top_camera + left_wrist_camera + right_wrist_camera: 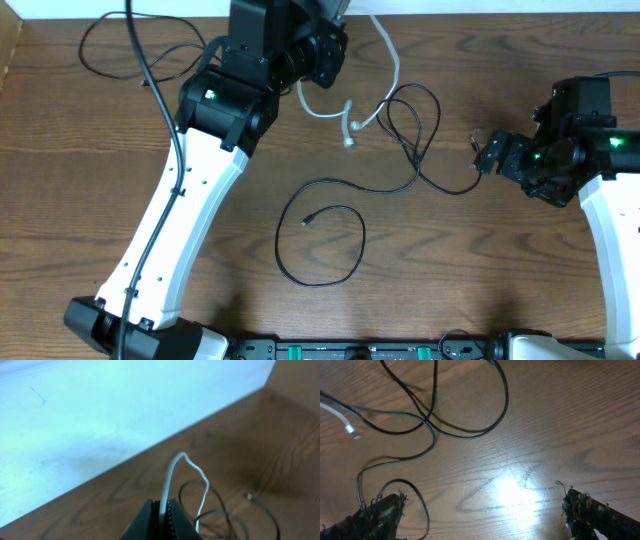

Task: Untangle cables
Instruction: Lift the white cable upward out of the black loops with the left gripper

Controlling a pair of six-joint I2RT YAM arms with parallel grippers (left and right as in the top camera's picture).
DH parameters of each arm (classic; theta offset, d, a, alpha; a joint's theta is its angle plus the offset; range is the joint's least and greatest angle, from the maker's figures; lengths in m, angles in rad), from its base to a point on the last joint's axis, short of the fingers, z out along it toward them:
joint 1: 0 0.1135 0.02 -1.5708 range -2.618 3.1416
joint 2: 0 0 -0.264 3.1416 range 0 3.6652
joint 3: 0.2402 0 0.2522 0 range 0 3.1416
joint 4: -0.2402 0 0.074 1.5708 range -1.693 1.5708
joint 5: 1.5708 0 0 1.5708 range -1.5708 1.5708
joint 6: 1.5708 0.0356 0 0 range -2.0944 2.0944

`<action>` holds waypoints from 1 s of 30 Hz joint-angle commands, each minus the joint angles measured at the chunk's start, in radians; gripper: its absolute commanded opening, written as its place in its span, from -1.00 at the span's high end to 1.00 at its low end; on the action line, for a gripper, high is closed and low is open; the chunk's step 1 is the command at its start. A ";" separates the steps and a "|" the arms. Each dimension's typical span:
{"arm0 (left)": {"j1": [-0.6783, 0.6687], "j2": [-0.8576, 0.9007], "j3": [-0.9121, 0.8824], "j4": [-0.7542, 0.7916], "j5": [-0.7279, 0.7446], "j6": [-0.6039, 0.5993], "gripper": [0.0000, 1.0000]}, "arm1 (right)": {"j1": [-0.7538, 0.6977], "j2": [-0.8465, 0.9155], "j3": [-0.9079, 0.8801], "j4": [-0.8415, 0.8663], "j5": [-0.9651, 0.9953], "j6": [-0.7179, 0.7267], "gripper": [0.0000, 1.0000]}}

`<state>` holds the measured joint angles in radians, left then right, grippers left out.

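Observation:
My left gripper [164, 506] is shut on the white cable [170, 472], which rises from the jaws, bends and drops back to the table. From overhead, the white cable [396, 70] runs from the back edge down to a plug [350, 135], and it overlaps a black cable's loop [437, 108]. That black cable [350, 181] curls on into a ring in the middle and ends in a small plug [308, 220]. Another thin black cable [83, 48] lies at the back left. My right gripper [487, 155] [487, 510] is open well above the wood, beside the black cable's right end.
In the right wrist view a black cable loop [420, 505] lies next to my left finger [382, 515], and the white plug [351, 429] lies at the far left. The left arm [190, 210] spans the table's left half. A pale wall [100, 410] borders the back edge.

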<state>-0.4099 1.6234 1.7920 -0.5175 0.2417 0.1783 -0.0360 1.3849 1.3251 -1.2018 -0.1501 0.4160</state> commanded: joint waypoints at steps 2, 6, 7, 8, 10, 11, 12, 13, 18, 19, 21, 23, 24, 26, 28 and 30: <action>-0.001 -0.037 0.005 0.061 0.009 -0.147 0.85 | -0.002 0.001 0.006 0.000 -0.007 -0.003 -0.98; -0.001 -0.040 0.005 0.131 0.008 -0.193 0.85 | -0.002 0.001 0.006 -0.008 -0.007 -0.003 -0.99; -0.001 -0.046 0.005 0.185 0.008 -0.218 0.85 | -0.002 0.001 0.006 -0.010 -0.007 -0.003 -0.98; -0.001 -0.051 0.005 0.208 0.008 -0.218 0.85 | -0.002 0.001 0.006 -0.011 -0.007 -0.003 -0.98; -0.001 -0.060 0.005 0.252 -0.003 -0.218 0.85 | -0.002 0.001 0.006 -0.017 -0.007 -0.003 -0.99; -0.001 -0.067 0.005 0.269 -0.023 -0.218 0.85 | -0.002 0.001 0.006 -0.019 -0.007 -0.003 -0.99; -0.001 -0.071 0.005 0.282 -0.046 -0.218 0.85 | -0.002 0.001 0.006 -0.021 -0.007 -0.003 -0.99; -0.001 -0.072 0.005 0.290 -0.068 -0.218 0.85 | -0.002 0.001 0.006 -0.021 -0.007 -0.003 -0.98; -0.001 -0.073 0.005 0.325 -0.135 -0.218 0.85 | -0.002 0.001 0.006 -0.012 -0.007 -0.003 -0.99; -0.001 -0.073 0.005 0.345 -0.135 -0.219 0.85 | -0.002 0.001 0.006 -0.010 -0.007 -0.003 -0.98; -0.001 -0.073 0.005 0.384 -0.135 -0.219 0.85 | -0.002 0.001 0.006 -0.010 -0.007 -0.003 -0.99; -0.001 -0.073 0.005 0.431 -0.134 -0.225 0.85 | -0.002 0.001 0.006 -0.010 -0.007 -0.003 -0.98; -0.001 -0.073 0.005 0.456 -0.134 -0.248 0.85 | -0.002 0.001 0.006 -0.010 -0.007 -0.003 -0.99; -0.001 -0.073 0.005 0.475 -0.134 -0.330 0.85 | -0.002 0.001 0.006 -0.010 -0.007 -0.003 -0.99; -0.002 -0.069 0.005 0.468 -0.127 -0.448 0.85 | -0.002 0.001 0.006 -0.010 -0.008 -0.002 -0.99; -0.002 -0.061 0.005 0.454 -0.104 -0.494 0.85 | -0.002 0.001 0.006 -0.011 -0.013 -0.003 -0.99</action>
<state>-0.4099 1.5681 1.7912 -0.0563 0.1249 -0.1623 -0.0360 1.3849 1.3251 -1.2114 -0.1505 0.4160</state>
